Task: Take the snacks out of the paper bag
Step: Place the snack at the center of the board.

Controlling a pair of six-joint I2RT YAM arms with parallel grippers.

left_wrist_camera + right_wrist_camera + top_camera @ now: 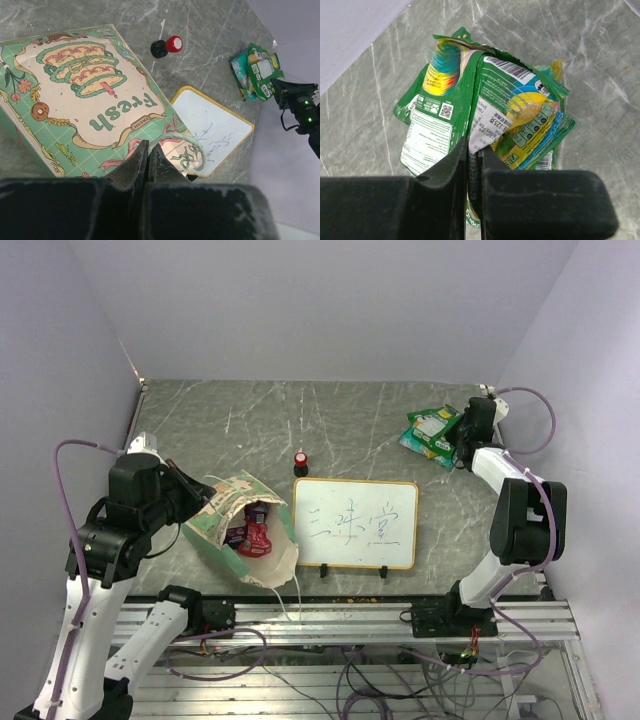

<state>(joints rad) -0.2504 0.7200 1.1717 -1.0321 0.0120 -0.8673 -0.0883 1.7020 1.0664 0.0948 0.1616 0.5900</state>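
Observation:
The cream and mint paper bag (232, 502) lies on its side at the left, its mouth open toward the near edge. Red and purple snacks (254, 531) show inside it. My left gripper (203, 503) is shut on the bag's string handle (196, 145), which loops out from the fingertips (148, 150); the bag's printed face (85, 95) lies beyond them. My right gripper (463, 443) is at the far right, shut (474, 156) on a green snack packet (492, 107). That packet rests among a green packet (430, 120) and a teal-blue one (537, 125) on the table (431, 428).
A wood-framed whiteboard (356, 523) stands at the middle near edge, beside the bag's mouth. A small red-topped black knob (301, 461) stands behind it. Lilac walls close the back and both sides. The metal rail (350, 618) with cables runs along the near edge.

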